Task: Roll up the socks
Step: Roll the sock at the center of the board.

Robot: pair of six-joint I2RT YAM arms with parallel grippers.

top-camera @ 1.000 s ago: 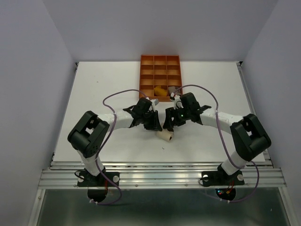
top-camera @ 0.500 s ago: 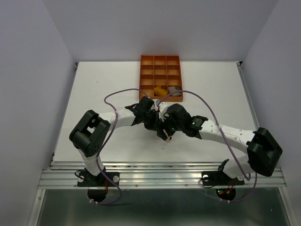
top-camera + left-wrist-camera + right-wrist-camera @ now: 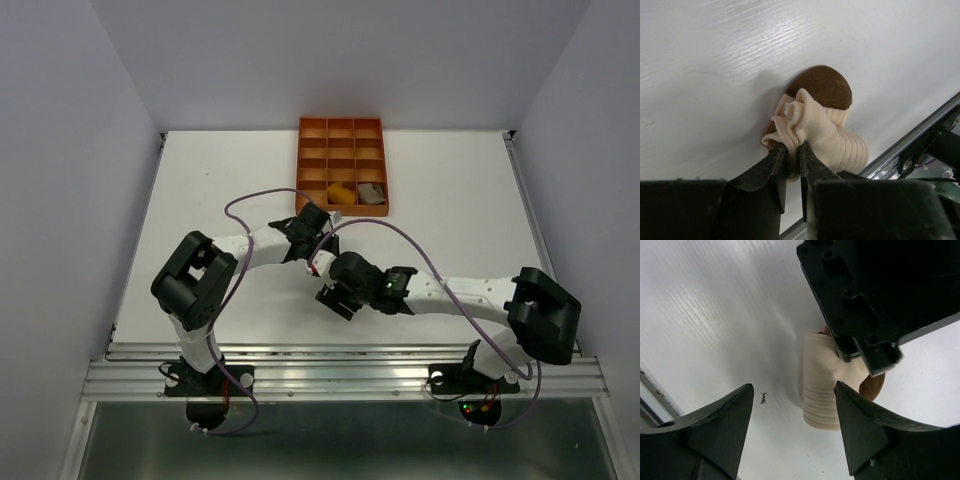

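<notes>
While left hand (image 3: pixel 792 150) pinches rolled sock (image 3: pixel 825 132) by its cream folds, right hand (image 3: pixel 792 395) spread open, sock just ahead

Seen from above, the brown-cream sock (image 3: pixel 816 122) lies hidden beneath the right arm (image 3: pixel 440 295).

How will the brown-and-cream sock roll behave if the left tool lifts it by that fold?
Probably floppy: the left tool pinches only a ruffled fold of the sock roll, so the bundle may sag or unroll. Likely light, being thin ribbed knit. Its rounded shape could roll if nudged on the table.
</notes>
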